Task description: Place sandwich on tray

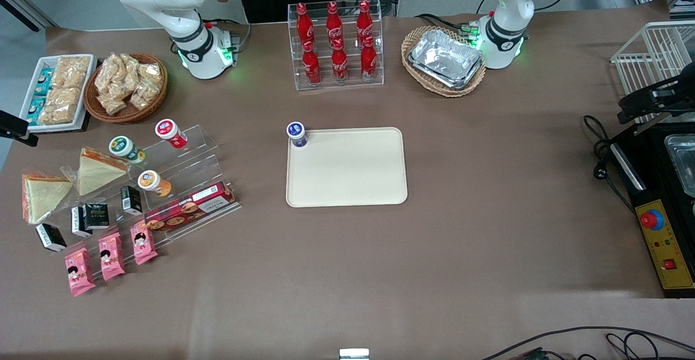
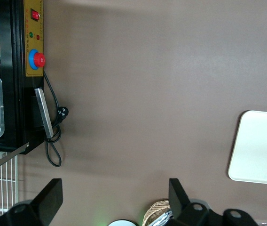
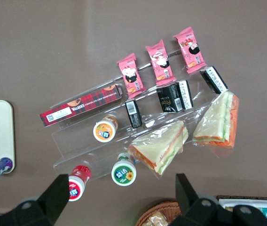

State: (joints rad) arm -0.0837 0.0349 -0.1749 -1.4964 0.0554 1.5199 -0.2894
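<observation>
**Sandwich transfer, opening stage: nothing grasped, tray without a sandwich**

**Progress.** The sandwich (image 1: 98, 171) lies in its clear wrap on the upper step of the clear stepped stand (image 1: 209, 141), toward the working arm's end of the table and well apart from the tray (image 1: 347, 183). A second wrapped wedge (image 1: 43, 197) lies just beside it, nearer that end of the table. The gripper (image 3: 120, 188) hangs off to the side of the stand, its two fingers spread wide with nothing between them. In the right wrist view the sandwich (image 3: 161, 148) sits close to the gap between the fingers. Judged from this, no part of the task is done: descent, grasp, carry and release all remain.

**Containers and contents.**
- The tray holds only a blue-lidded cup (image 1: 297, 133) at the corner farthest from the front camera on the working arm's side; the rest of its surface is bare.
- The stand also carries three lidded cups, small black cartons, a long red biscuit box (image 1: 190, 210) and three pink packets.
- A wicker basket (image 1: 157, 99) holds bagged snacks; the white tray (image 1: 28, 95) beside it holds more packets.
- A clear rack (image 1: 336, 80) holds six red cola bottles.
- A second wicker basket (image 1: 408, 42) holds stacked foil trays.
</observation>
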